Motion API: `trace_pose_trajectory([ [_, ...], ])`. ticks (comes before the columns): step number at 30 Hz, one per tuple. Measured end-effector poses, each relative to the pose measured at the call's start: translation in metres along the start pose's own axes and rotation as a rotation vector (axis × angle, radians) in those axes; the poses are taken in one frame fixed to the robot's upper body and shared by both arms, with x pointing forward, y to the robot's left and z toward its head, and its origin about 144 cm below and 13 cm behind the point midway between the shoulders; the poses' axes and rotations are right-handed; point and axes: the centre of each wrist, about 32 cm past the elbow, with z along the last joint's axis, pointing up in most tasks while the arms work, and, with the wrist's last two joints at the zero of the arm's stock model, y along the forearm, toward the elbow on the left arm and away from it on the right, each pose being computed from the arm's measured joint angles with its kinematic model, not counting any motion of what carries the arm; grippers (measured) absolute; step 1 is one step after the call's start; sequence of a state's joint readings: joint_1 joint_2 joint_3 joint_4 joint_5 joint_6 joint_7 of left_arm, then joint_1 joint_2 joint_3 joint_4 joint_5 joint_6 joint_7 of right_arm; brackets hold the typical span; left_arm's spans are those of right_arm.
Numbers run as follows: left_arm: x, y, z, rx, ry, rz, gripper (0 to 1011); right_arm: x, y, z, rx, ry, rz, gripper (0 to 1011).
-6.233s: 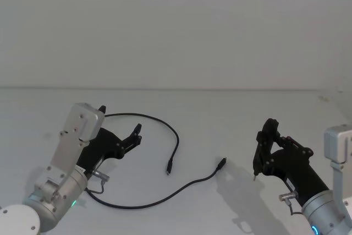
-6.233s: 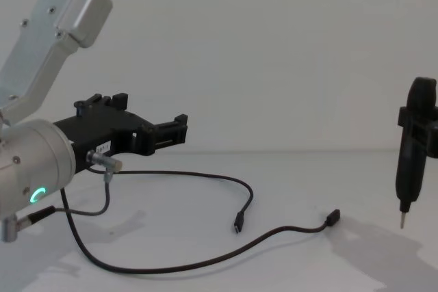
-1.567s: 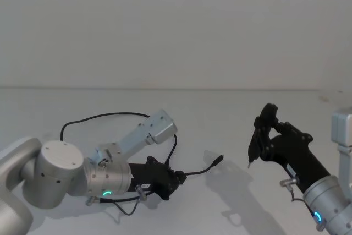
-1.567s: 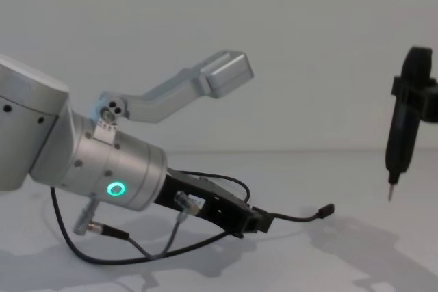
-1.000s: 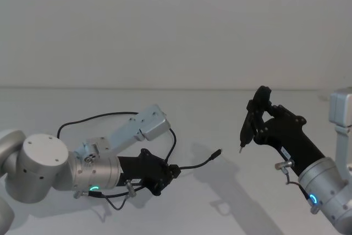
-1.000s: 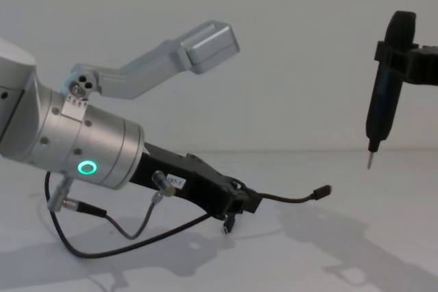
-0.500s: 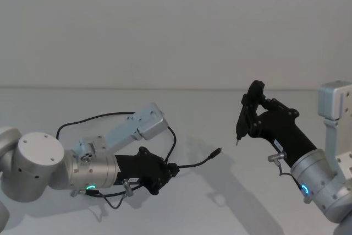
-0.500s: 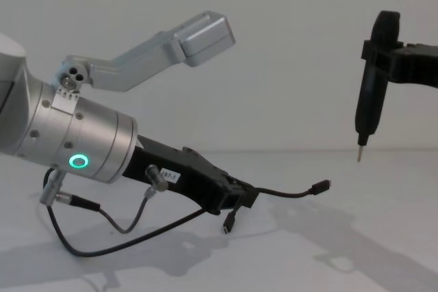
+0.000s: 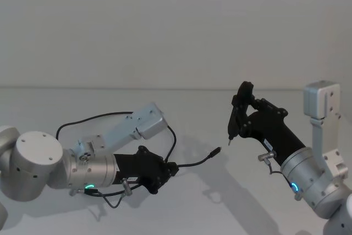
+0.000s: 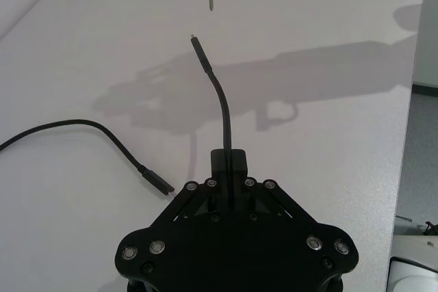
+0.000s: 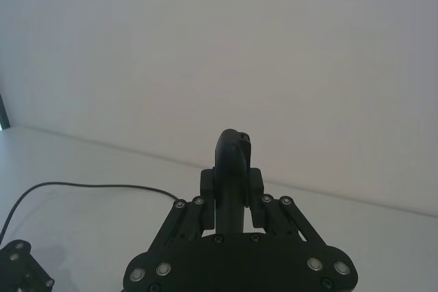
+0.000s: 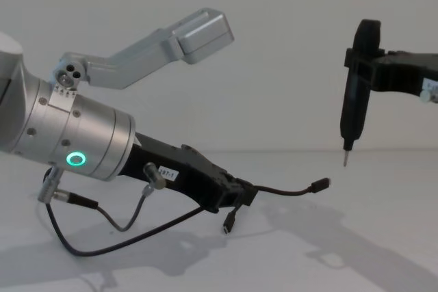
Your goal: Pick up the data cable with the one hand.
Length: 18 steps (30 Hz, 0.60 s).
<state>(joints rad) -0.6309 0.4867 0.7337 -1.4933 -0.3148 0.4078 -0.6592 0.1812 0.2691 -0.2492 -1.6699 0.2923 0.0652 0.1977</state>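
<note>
Here, cable (image 12: pixel 284 191) pinched near one plug by left claw (image 12: pixel 241 193); trailing slack could tug it free. Right claw (image 12: pixel 361 59), raised, is clamped on a tool (image 12: pixel 350 117).

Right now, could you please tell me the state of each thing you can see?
data cable: gripped near one plug, that end raised off the table, the rest trailing behind.
left gripper: shut on the data cable, low over the table.
right gripper: shut on the pen-like tool, up in the air.
pen-like tool: roughly upright, tip down, apart from the raised plug.
</note>
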Motion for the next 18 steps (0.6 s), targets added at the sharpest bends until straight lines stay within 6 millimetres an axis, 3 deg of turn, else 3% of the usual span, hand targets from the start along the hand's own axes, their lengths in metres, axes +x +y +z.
trace_pose_trajectory([
  [18, 0.0, 0.0, 0.0, -0.001, -0.002, -0.001, 37, 0.002, 0.011, -0.01, -0.006, -0.022, 0.016, 279],
])
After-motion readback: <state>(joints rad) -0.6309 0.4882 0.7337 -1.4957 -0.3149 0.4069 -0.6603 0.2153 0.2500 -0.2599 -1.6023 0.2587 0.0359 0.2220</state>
